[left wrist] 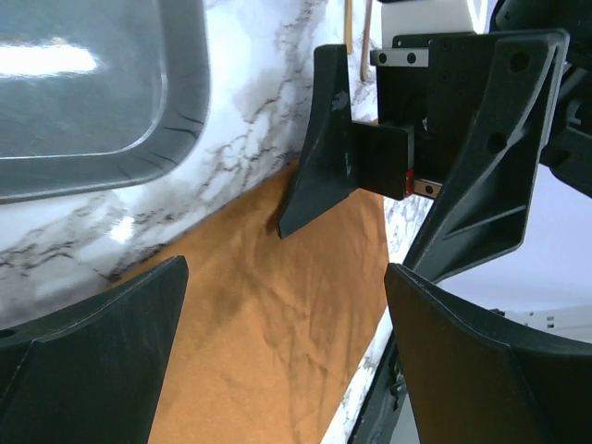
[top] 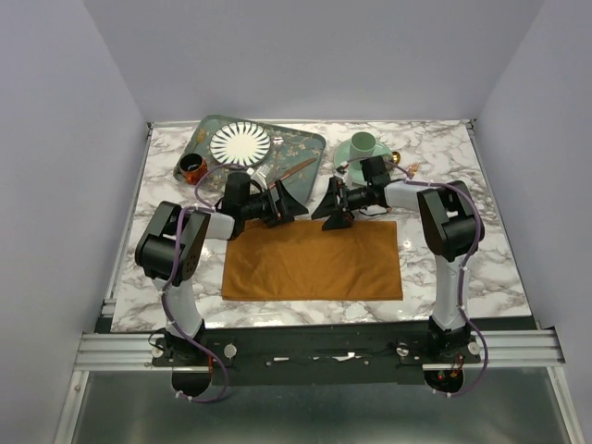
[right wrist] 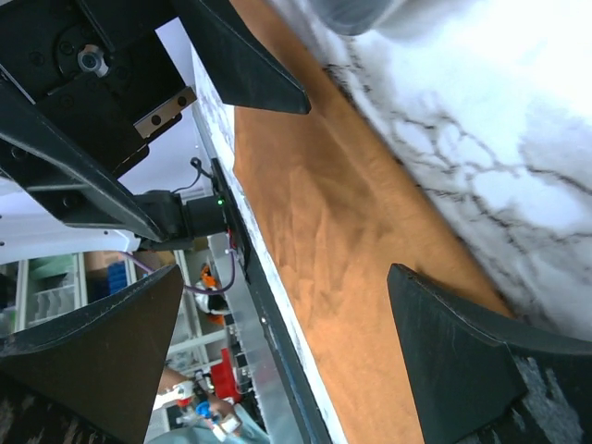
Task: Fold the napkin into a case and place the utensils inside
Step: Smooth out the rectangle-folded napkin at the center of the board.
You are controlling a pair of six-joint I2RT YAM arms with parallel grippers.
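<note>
the utensils [top: 298, 169] are hard to make out: one copper piece on the green tray [top: 310, 143] at 11 o'clock, others half hidden by the right arm at 1 o'clock. marble table [top: 462, 268], plain pale walls [top: 305, 55]. the napkin [top: 313, 261], a flat, faintly creased rust-orange rectangle, lies centre. the left gripper [top: 289, 202] and right gripper [top: 331, 209] hover at its 12 o'clock edge, fingers spread, holding nothing.

Light was bright and even from above; shadows lay soft. Glare bleached the marble table [right wrist: 518, 83] in the right wrist view; the tray [left wrist: 55, 60] reflected white.
</note>
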